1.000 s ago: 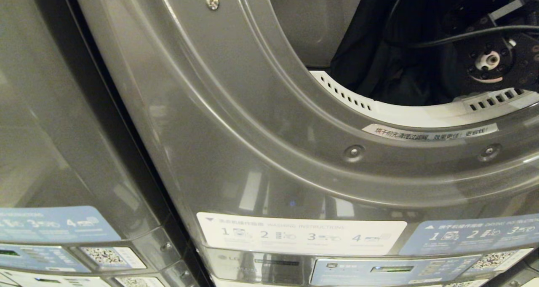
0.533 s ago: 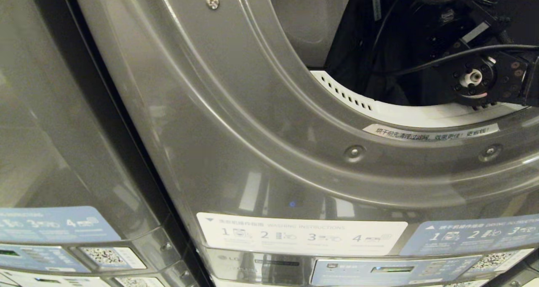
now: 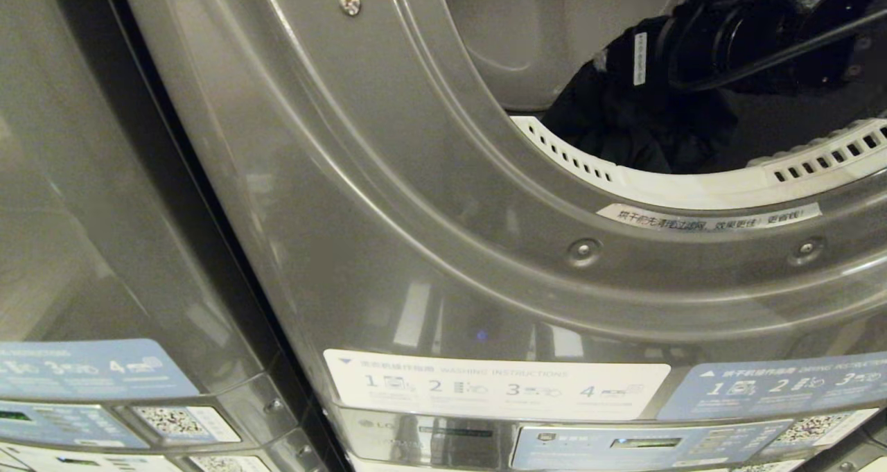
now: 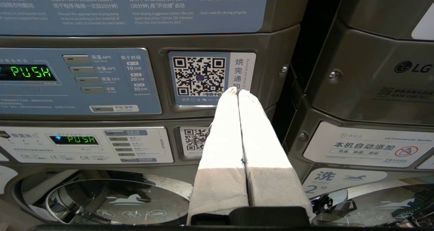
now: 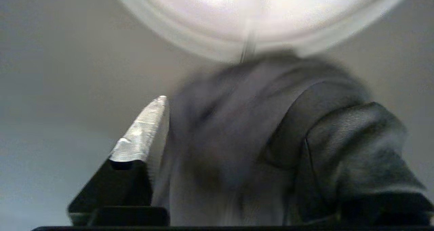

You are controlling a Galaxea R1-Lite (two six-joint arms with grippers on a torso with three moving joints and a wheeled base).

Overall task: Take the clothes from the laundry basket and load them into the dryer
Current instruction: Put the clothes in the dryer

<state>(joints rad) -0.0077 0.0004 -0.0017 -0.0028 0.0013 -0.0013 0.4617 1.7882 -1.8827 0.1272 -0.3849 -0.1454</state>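
The grey dryer (image 3: 388, 202) stands with its door opening bare at the upper right in the head view. A dark garment (image 3: 624, 125) lies bunched inside the drum just behind the lip. My right arm (image 3: 762, 28) reaches into the drum above it. In the right wrist view my right gripper (image 5: 268, 103) is open, one silver fingertip (image 5: 145, 129) bare and the dark cloth (image 5: 244, 132) draped loosely over the other side. My left gripper (image 4: 237, 91) is shut and empty in front of a control panel. The laundry basket is out of view.
A white perforated lint filter (image 3: 575, 161) lines the drum's lower lip. A second grey machine (image 3: 83, 181) stands close on the left. Instruction stickers (image 3: 495, 385) and control panels (image 4: 78, 81) with lit displays sit below, above the round glass washer doors (image 4: 115, 200).
My right arm has moved down and rolled inside the drum and its jaws have opened. The dark garment, hanging tall before, now sits lower in a bunch at the lip.
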